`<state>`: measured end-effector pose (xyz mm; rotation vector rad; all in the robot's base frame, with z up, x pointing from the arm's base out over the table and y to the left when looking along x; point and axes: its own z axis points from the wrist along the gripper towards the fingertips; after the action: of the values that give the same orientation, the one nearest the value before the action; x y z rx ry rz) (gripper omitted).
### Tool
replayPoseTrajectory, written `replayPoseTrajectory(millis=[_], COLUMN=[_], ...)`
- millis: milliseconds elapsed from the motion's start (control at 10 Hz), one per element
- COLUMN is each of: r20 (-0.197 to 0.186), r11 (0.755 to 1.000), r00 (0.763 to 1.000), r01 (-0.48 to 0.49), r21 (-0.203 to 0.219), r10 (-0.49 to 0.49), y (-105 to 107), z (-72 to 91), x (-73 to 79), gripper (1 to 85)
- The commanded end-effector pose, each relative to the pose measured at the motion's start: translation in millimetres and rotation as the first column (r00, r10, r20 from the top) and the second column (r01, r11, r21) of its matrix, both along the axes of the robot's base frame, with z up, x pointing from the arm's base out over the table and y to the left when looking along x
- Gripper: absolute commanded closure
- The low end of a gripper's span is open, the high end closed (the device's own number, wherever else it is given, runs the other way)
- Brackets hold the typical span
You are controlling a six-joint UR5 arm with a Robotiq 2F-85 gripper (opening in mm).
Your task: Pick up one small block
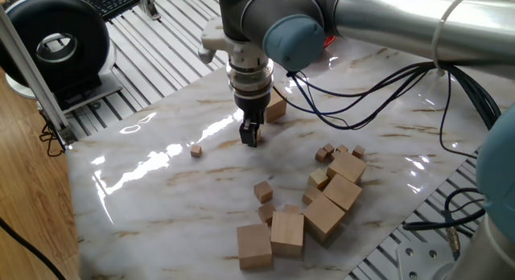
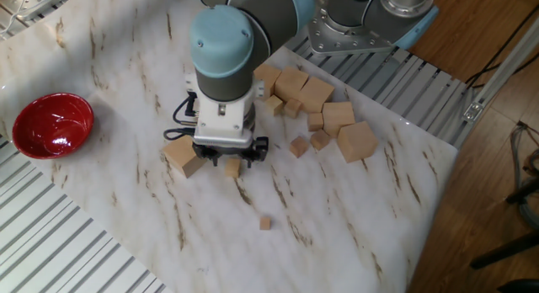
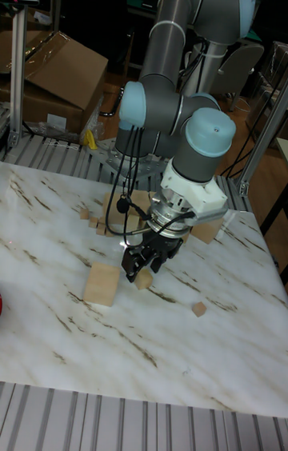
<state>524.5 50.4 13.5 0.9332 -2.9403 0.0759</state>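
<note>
The small block (image 2: 232,168) is a pale-wood cube lying on the marble table, just right of a big cube (image 2: 184,157). My gripper (image 2: 227,158) points straight down over it, open, with one dark finger on each side. In the tall fixed view the small block (image 3: 144,281) peeks out below the gripper (image 3: 144,269). In one fixed view the gripper (image 1: 250,137) looks narrow and hides most of the block.
A tiny cube (image 1: 195,151) lies alone to one side. Several big and small cubes (image 1: 322,199) are piled near the table's edge, with another small cube (image 1: 263,190) beside them. A red bowl (image 2: 52,125) stands at one side of the table.
</note>
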Motion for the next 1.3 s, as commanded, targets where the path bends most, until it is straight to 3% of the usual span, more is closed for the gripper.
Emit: replayPoseTrajectory(millis=[0, 200, 300, 400, 500, 700, 900, 1000, 1200], r20=[0.004, 0.007, 0.010, 0.018, 0.023, 0.015, 0.028, 0.036, 0.049], r11=[0.999, 0.999, 0.996, 0.994, 0.988, 0.984, 0.984, 0.986, 0.987], r00=[0.999, 0.999, 0.996, 0.994, 0.988, 0.984, 0.984, 0.986, 0.987], r01=[0.034, 0.047, 0.085, 0.109, 0.150, 0.175, 0.179, 0.163, 0.153], r21=[0.016, 0.014, 0.021, 0.024, 0.024, 0.014, 0.006, -0.021, -0.042], r10=[-0.034, -0.047, -0.086, -0.110, -0.151, -0.175, -0.179, -0.162, -0.151], y=[1, 1, 3, 4, 4, 3, -1, -10, -21], z=[-2.1, -3.7, -4.1, -4.1, -4.0, 2.4, 13.8, 25.6, 68.3], x=[0.6, 1.1, 1.5, 3.4, 3.8, -0.9, 1.7, 3.6, 6.1], gripper=[28.3, 36.0, 50.3, 58.7, 75.3, 83.3, 84.7, 84.7, 84.7])
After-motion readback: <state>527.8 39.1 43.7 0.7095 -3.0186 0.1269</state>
